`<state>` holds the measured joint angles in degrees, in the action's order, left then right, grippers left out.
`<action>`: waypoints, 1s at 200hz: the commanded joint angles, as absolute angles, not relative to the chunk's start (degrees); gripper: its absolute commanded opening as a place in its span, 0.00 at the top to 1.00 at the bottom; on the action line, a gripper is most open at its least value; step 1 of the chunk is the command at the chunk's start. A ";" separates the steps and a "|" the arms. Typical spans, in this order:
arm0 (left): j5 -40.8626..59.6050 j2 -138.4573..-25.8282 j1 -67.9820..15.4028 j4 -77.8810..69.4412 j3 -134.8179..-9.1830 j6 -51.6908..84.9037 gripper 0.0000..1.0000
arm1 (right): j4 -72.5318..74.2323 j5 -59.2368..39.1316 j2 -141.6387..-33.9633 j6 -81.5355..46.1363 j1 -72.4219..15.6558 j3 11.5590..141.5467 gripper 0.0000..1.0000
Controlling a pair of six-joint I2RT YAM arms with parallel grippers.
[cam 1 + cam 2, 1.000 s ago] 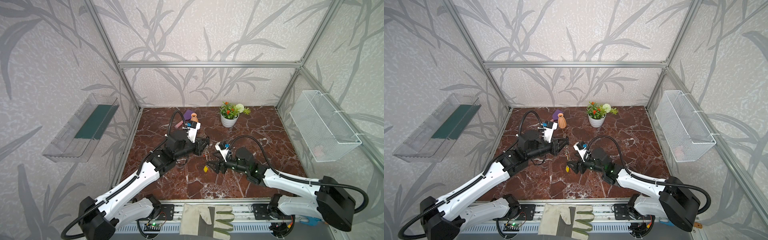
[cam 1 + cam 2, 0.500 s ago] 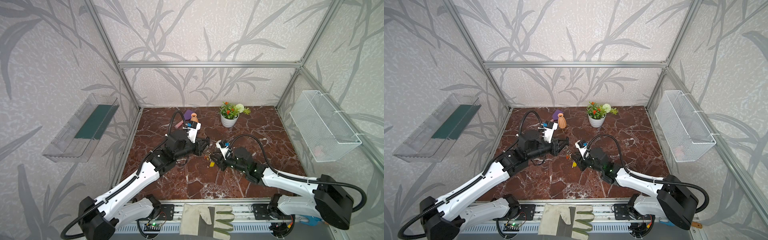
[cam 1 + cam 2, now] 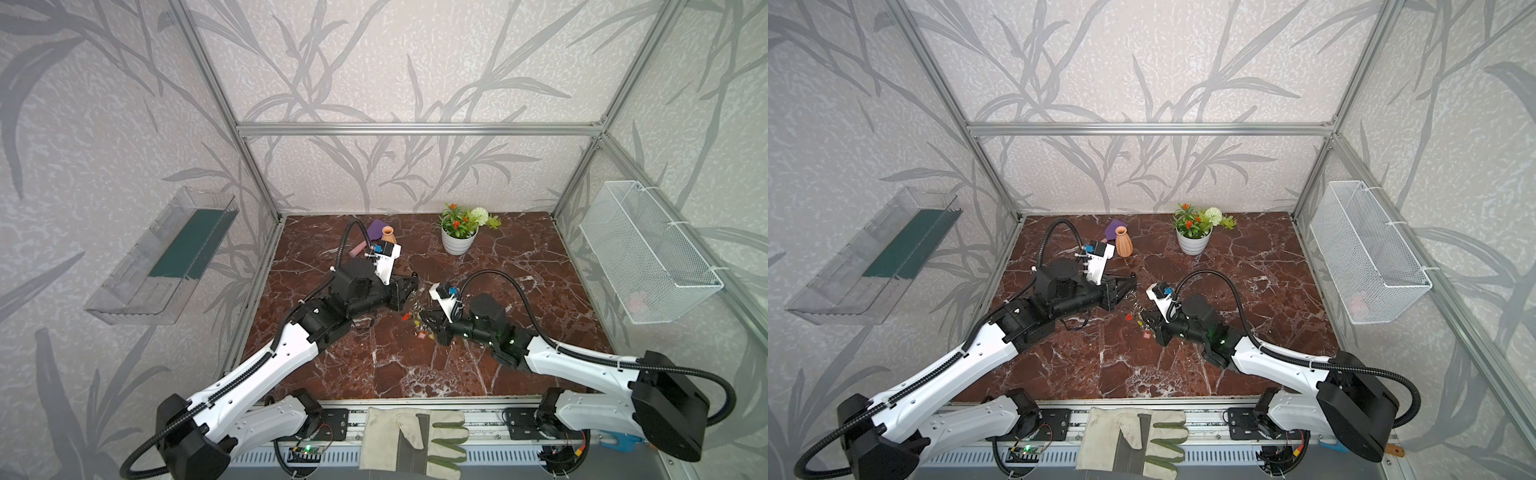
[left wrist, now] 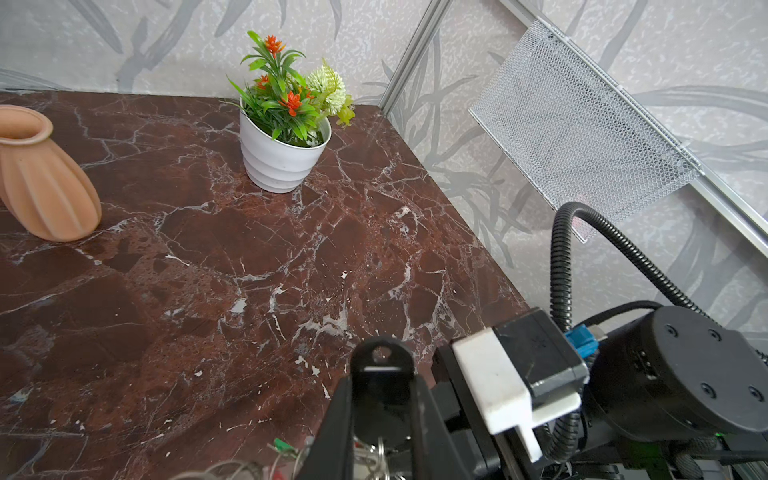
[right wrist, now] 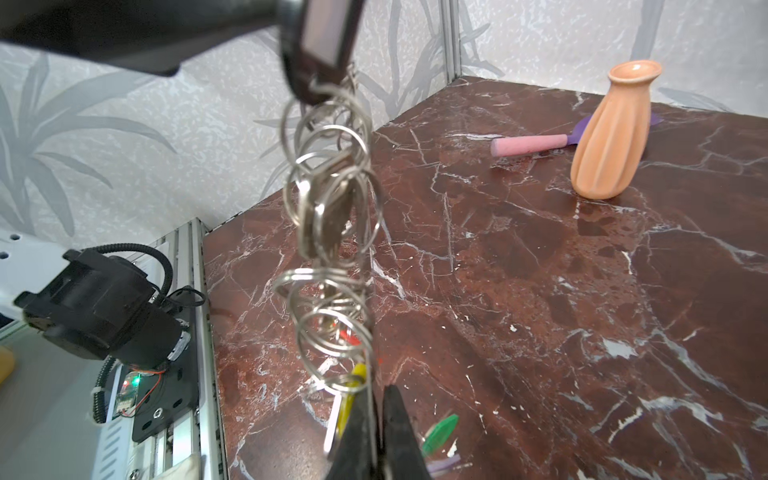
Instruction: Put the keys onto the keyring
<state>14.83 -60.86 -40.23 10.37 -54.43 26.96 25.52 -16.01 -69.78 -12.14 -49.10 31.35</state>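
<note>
Above the marble worktop [image 5: 540, 270], left end effector [image 3: 409, 287] clamps the grey ringed keyring [image 5: 332, 199], right end effector [image 5: 376, 432] pinches one of its thin silver rings; pulling may slip it.

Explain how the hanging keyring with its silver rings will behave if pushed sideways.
The keyring hangs as loosely linked rings, so it would likely swing and flop. Thin wire suggests it is light, though rings may snag.
</note>
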 commanded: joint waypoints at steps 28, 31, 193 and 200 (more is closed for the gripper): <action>13.41 -62.71 -40.43 13.20 -59.24 25.84 1.00 | 26.21 -19.20 -66.45 -11.35 -49.83 33.47 1.00; 13.44 -62.96 -40.47 13.44 -59.44 25.83 1.00 | 26.15 -19.17 -66.36 -11.35 -49.88 33.53 1.00; 21.82 -68.30 -39.75 15.66 -62.95 25.82 0.65 | 26.72 -18.11 -66.62 -10.47 -50.25 33.04 1.00; 21.93 -67.66 -39.46 14.94 -62.47 26.38 0.61 | 26.83 -18.22 -66.62 -10.59 -50.27 32.96 1.00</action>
<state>22.09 -70.67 -40.16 17.45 -62.89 25.32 23.62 -18.02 -67.79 -10.87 -49.95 31.46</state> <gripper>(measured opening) 0.340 0.068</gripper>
